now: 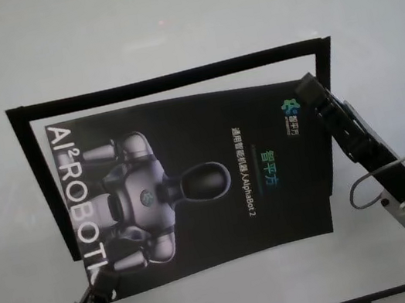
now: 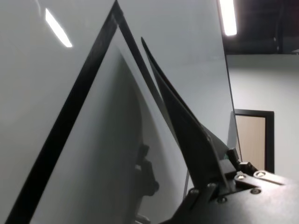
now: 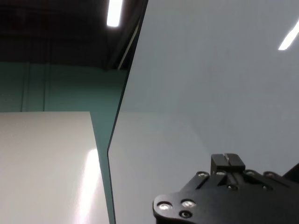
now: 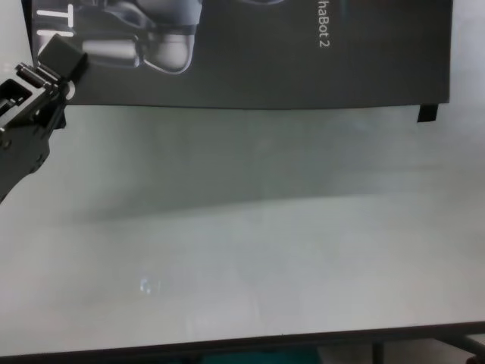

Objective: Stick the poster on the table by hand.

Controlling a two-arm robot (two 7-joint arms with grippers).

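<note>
Holding poster (image 1: 191,177) above tabletop (image 1: 163,17), not yet lined up with black tape frame (image 1: 173,75). Left end effector (image 1: 100,283) pinches near-left corner, closed on sheet. Right end effector (image 1: 305,90) at far-right edge; you cannot tell its grip. Sheet thin, light, floppy: grip corners, press gently.

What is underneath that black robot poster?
Under the poster lies the pale table, with black tape strips on it. The left gripper and right gripper touch opposite corners. Anything beneath its middle is hidden.
</note>
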